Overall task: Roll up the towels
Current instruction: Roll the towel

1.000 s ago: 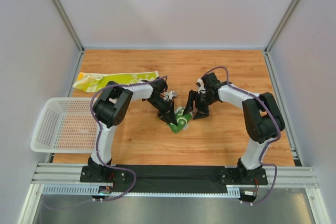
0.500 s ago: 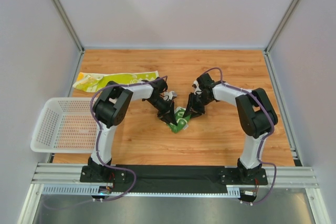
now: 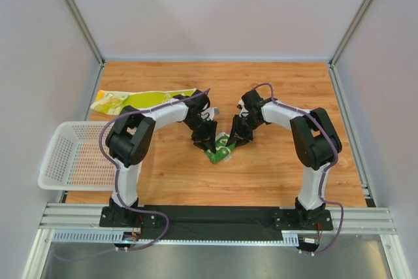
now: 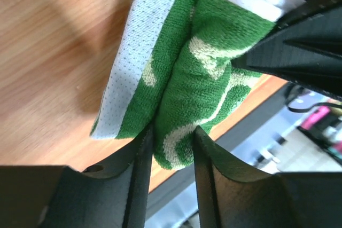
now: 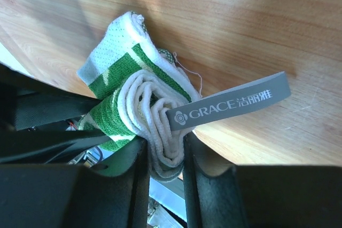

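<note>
Moved: left arm's elbow has swung toward the left of the top view, and the right gripper [image 3: 232, 143] has closed in on the roll from the right.
Green towel [image 3: 221, 152]: rolled into a short bundle at mid-frame in the top view, lying on the table [image 3: 281, 174] between the two grippers.
Roll detail: white spiral end faces the right wrist camera [image 5: 140, 105]; green pile with pale swirls and a dotted white backing faces the left wrist camera [image 4: 197, 89].
Label tab [image 5: 230, 102]: grey strip printed GRACE, sticking out of the roll to the right.
Left gripper [image 3: 210, 144]: fingers [image 4: 140, 174] narrowly parted, one end of the roll filling the gap and touching both.
Right gripper, wrist view [image 5: 163, 143]: fingers [image 5: 206, 180] close together, pinching the spiral end.
Yellow towel [image 3: 140, 99]: flat at the upper left of the table, well apart from the roll.
Basket [image 3: 52, 155]: white mesh, at the left edge, below the yellow towel.
</note>
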